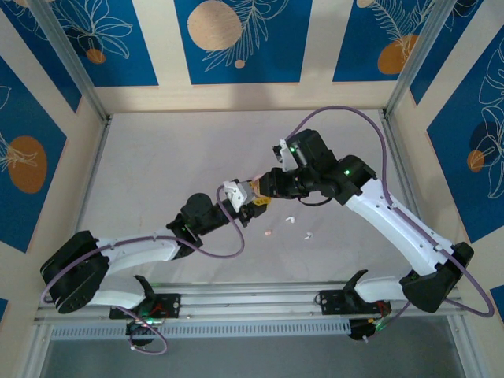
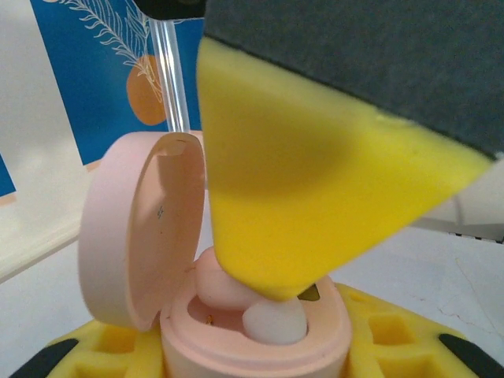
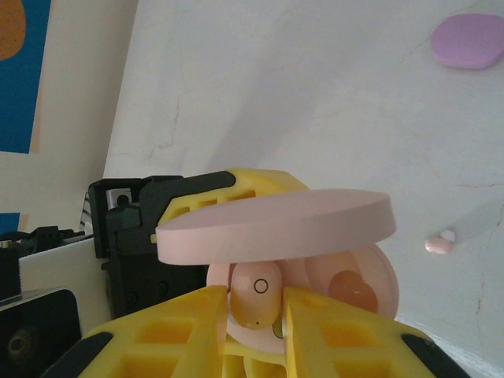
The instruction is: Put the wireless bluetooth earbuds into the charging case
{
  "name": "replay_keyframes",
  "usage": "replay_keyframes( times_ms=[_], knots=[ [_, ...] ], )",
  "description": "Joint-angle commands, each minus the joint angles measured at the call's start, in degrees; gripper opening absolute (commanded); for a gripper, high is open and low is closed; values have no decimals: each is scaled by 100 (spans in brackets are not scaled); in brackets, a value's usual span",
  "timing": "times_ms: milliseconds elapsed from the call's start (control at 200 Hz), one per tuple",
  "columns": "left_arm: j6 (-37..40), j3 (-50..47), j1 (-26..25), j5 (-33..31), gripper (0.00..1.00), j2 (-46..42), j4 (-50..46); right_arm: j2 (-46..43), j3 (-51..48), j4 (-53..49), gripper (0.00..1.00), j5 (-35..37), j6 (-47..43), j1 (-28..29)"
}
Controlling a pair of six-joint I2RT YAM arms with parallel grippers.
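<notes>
In the top external view, the left jaws and right jaws meet tip to tip at the centre of the frame, above the bench (image 1: pixel 157 157). What sits between them is too small to make out from here. Three loose earbuds lie on the bench just below and right of that meeting point: a pinkish one (image 1: pixel 270 233), a white one (image 1: pixel 289 220) and another white one (image 1: pixel 307 234).

In the left wrist view, the left jaws are drawn in narrow along the bottom edge, clamping the base of an open pink case (image 2: pixel 260 354). Its lid (image 2: pixel 134 236) stands up on the left. A yellow finger (image 2: pixel 315 181) of the right jaws comes down from the upper right into the mouth of the case. Under its tip sit a pink rounded piece (image 2: pixel 220 283) and a white one (image 2: pixel 274 321). I cannot tell whether these are one bud or two.

In the right wrist view, the right jaws are opening around a pale pink earbud (image 3: pixel 256 295) at the bottom centre, right at the opening of the pink case, under its lid. A purple case (image 3: pixel 468 41) lies in the upper right corner, and one more loose bud (image 3: pixel 439 242) lies at the right edge.
</notes>
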Motion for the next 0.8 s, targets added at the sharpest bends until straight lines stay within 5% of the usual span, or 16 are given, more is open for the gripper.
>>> replay_keyframes(
  times_ms=[0, 460, 795],
  knots=[
    [-96, 226, -40, 293, 30, 15, 260, 11, 60, -73, 26, -204, -24, 54],
    [-121, 209, -40, 168, 30, 9, 317, 28, 245, -317, 29, -192, -341, 141],
    [-77, -59, -31, -194, 30, -142, 560, -977, -156, 171, 34, 258, -239, 106]
  ],
)
